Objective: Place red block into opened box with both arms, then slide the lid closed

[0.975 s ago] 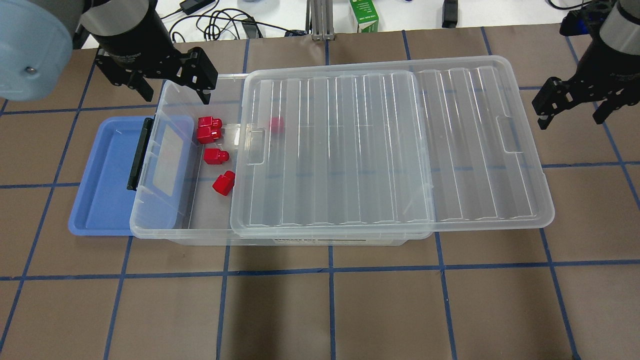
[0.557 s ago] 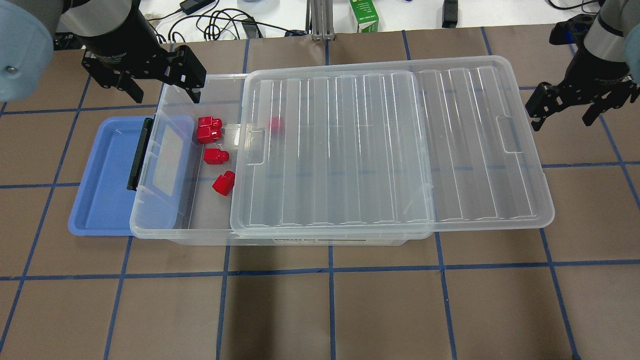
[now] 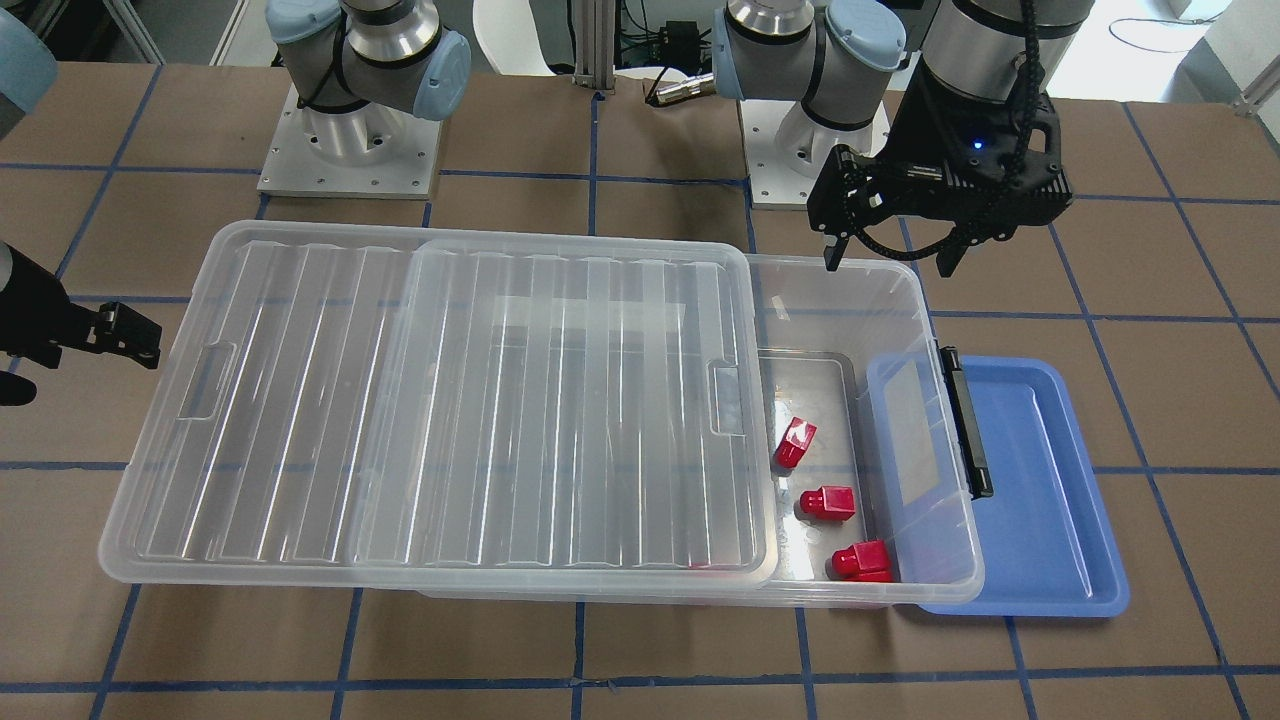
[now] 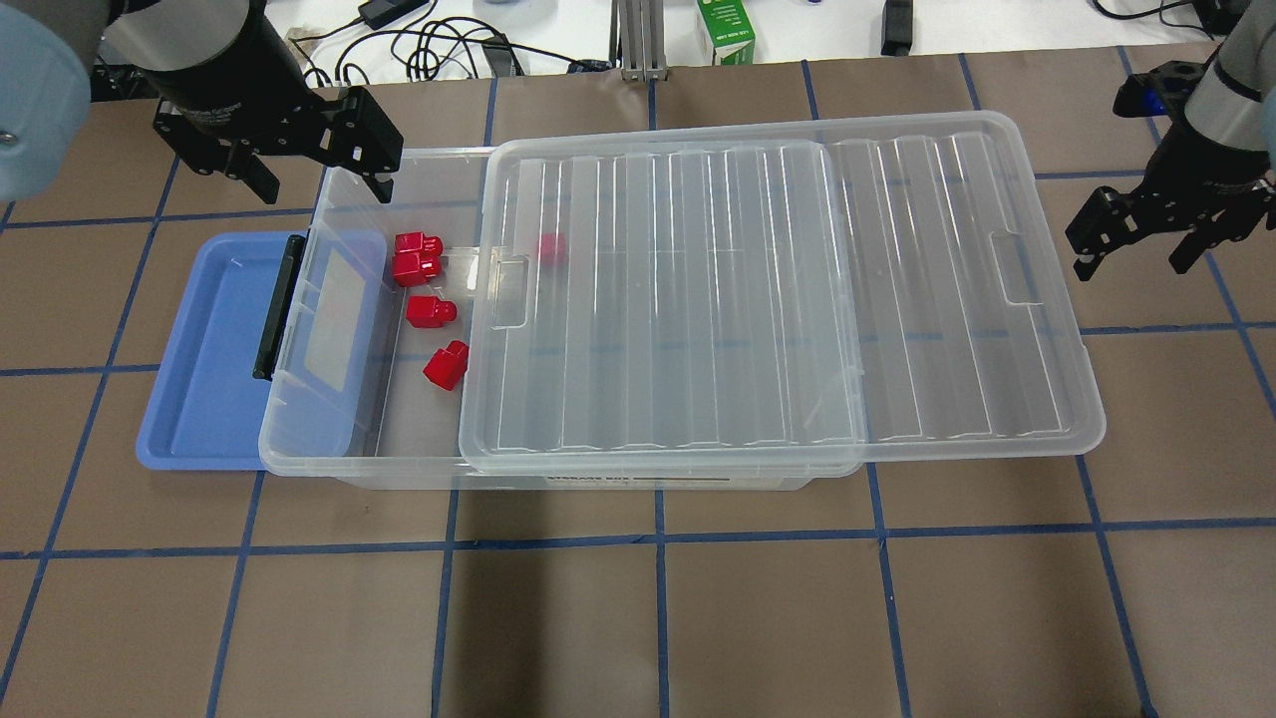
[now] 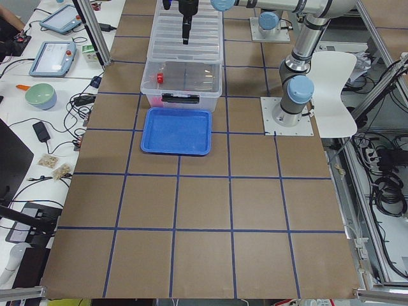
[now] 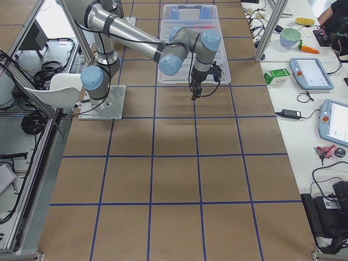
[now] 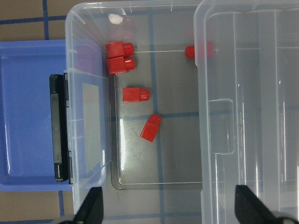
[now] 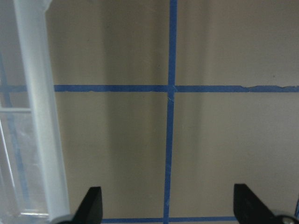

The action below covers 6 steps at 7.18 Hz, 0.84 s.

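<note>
The clear box [image 4: 399, 469] lies across the table, its black latch [image 4: 267, 319] at the left short end. The ribbed lid [image 4: 778, 299] covers most of it and overhangs the right end, leaving the left end uncovered. Several red blocks [image 4: 431, 312] lie on the box floor in that uncovered part [image 7: 135, 94], and one more red block [image 4: 551, 248] shows through the lid. My left gripper [image 4: 324, 187] hangs open and empty over the box's far-left corner [image 3: 888, 265]. My right gripper [image 4: 1131, 264] is open and empty above bare table just beyond the lid's right edge [image 8: 35, 116].
A shallow blue tray [image 4: 204, 349] sits under and beside the box's left end. Cables, a green carton [image 4: 726, 32] and a metal post line the far table edge. Blue tape lines grid the brown tabletop.
My left gripper has moved to the left along the box's far edge. My right gripper has shifted slightly toward the front of the table. Blocks, lid and box have not moved.
</note>
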Available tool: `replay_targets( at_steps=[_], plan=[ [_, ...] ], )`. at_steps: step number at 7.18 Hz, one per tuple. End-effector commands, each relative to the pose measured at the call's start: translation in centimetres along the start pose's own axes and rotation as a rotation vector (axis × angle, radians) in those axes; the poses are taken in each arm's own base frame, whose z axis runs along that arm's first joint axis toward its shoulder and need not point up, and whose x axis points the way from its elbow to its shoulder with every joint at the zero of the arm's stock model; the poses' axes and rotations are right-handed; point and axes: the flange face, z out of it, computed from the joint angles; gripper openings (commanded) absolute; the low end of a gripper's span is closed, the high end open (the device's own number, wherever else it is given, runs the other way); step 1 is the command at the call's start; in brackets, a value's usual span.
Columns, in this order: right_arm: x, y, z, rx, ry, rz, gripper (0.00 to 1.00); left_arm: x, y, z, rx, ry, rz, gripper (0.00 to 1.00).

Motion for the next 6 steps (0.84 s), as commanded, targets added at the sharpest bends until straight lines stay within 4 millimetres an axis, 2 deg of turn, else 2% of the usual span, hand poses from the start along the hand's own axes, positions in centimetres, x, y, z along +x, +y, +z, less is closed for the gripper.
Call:
replay_targets(
  at_steps=[1,4,6],
  plan=[
    [-0.6,0.0,1.1,0.02,-0.04,0.0,1.0,0.0,0.0,0.0,0.001,0.0,0.0,1.0],
    [-2.1,-0.2,1.0,0.021,-0.041,-0.004,1.0,0.0,0.1,0.0,-0.001,-0.004,0.002,1.0],
    [-6.1,-0.6,0.9,0.027,-0.056,0.035,1.0,0.0,0.1,0.0,-0.001,-0.004,0.002,1.0]
  ],
)
